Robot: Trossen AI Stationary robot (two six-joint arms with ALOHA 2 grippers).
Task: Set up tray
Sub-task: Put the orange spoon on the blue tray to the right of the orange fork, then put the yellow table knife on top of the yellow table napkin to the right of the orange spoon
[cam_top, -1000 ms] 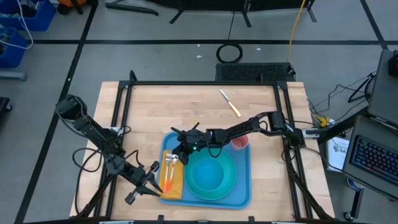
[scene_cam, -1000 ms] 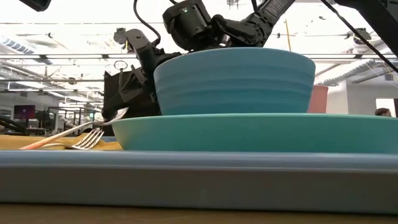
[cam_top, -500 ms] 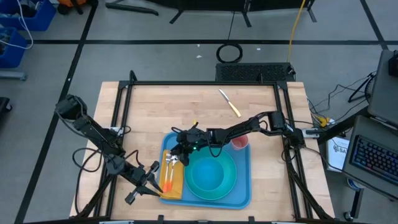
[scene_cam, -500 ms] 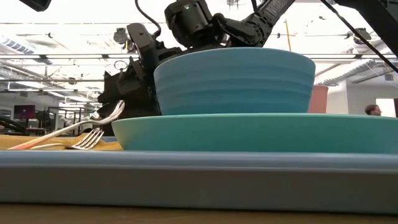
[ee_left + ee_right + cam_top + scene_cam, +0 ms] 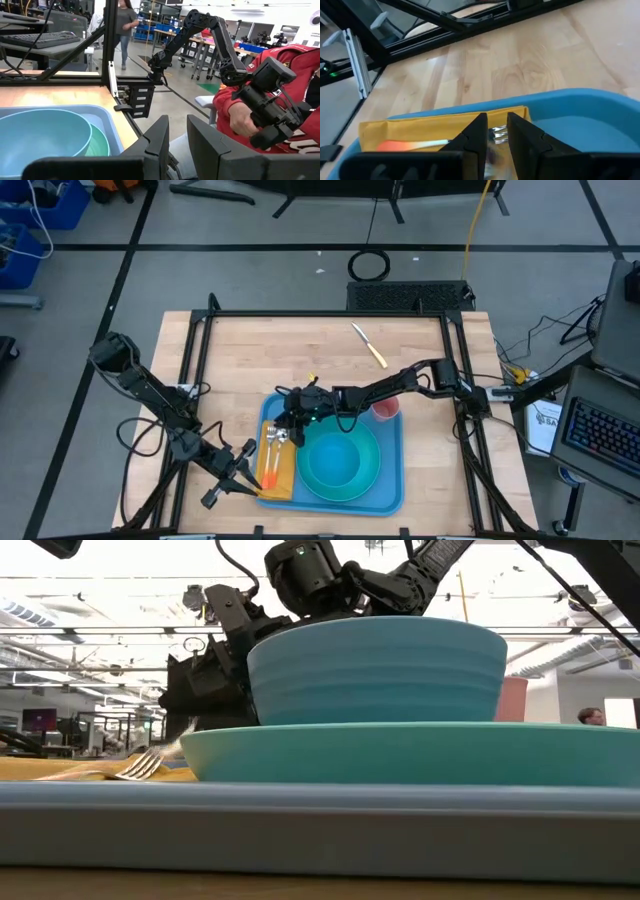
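Tray lies right under your right jaws, narrowly apart above the fork; left jaws nearly together.

We see the tray: large, light blue, rectangular, rounded corners, raised rim. It lies flat on the counter, toward the front edge, roughly centred, long side across, and it is loaded.

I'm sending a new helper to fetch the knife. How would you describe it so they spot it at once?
Start at the light-blue tray at the near side of the wooden table. Look past its far rim to the bare wood toward the back: the knife lies there alone, slanted. Its silver blade and yellow handle set it apart from the orange-handled cutlery on the yellow napkin.
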